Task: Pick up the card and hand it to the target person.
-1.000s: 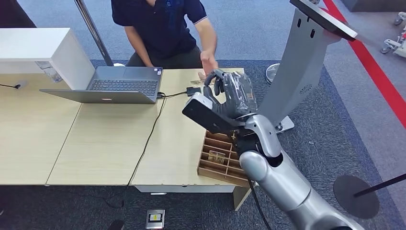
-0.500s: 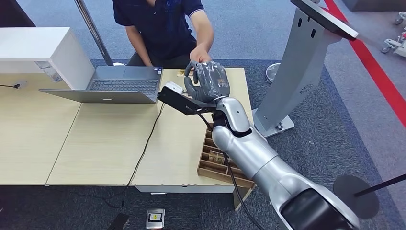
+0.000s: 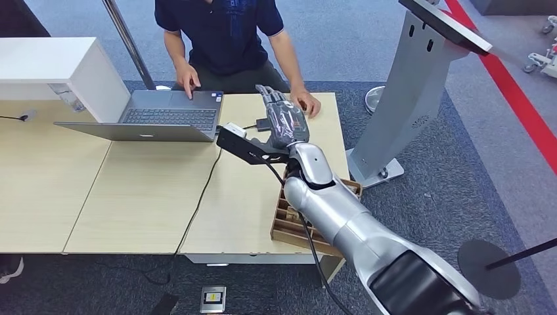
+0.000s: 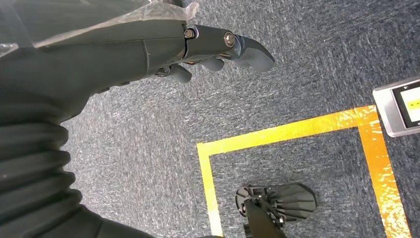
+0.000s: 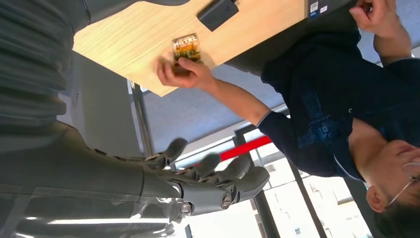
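1. At far right of the desk (image 3: 151, 197), you've got the right hand (image 3: 284, 119) stretched out above the top, fingers (image 5: 213, 166) apart, nothing in them.
2. Card (image 5: 186, 48) lies flat on the desk near the far edge, under the person's hand (image 5: 182, 73), whose fingertips touch it. Judging by that, handover looks done.
3. Key relation: card sits beyond the right hand's fingertips, toward the person and lower; hand and card are apart. Card's long axis runs up-down in the right wrist view.
4. Right hand is the nearer one by far. Left hand (image 4: 148, 44) hangs by the floor, over grey carpet w/ yellow tape (image 4: 292, 134); fingers curled in, holding nothing.
5. Writing: card has a colourful print w/ a dark strip of lettering at one end, too small to read. Small white labels on the laptop (image 3: 164, 118) also unreadable.
6. Next, I'd judge you only need to pull the right arm back, minding the dark wrist camera bar (image 3: 246, 146) over the cable (image 3: 203, 187).
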### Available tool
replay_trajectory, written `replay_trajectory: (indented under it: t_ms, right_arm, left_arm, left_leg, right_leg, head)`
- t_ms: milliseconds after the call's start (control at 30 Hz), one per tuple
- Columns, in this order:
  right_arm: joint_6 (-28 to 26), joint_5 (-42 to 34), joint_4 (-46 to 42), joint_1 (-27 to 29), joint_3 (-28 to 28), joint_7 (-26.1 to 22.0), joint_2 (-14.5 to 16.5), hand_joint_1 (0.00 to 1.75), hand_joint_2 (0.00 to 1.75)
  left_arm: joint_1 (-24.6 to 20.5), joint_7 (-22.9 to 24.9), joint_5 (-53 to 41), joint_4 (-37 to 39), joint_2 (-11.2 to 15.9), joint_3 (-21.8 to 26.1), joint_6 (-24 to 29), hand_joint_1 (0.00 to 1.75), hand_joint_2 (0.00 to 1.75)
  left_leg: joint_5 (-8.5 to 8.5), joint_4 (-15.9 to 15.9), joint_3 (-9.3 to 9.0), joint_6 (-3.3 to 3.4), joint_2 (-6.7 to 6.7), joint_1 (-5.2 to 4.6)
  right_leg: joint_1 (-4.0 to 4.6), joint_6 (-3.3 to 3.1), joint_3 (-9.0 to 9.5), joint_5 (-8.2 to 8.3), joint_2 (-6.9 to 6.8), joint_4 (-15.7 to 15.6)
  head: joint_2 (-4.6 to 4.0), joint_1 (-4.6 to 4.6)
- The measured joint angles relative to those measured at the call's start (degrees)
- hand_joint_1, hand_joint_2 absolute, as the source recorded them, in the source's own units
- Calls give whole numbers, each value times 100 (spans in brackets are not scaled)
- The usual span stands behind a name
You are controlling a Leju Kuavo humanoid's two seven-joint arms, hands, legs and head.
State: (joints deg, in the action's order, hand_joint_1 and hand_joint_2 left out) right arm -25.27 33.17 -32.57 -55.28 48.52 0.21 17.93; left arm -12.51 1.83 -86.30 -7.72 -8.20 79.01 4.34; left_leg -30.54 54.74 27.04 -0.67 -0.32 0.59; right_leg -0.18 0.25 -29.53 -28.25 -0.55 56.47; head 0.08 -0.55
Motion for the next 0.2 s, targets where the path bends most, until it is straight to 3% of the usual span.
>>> replay_trajectory:
  t_ms: [200]
  right_arm:
    - [-30, -310, 92, -27, -15, -208, 10, 0, 175]
  left_arm:
    - [8, 3, 1, 0, 8, 1, 21, 0, 0]
  left_leg:
    - [0, 0, 0, 0, 0, 0]
  right_leg:
    - [0, 0, 0, 0, 0, 0]
  head:
    - [0, 1]
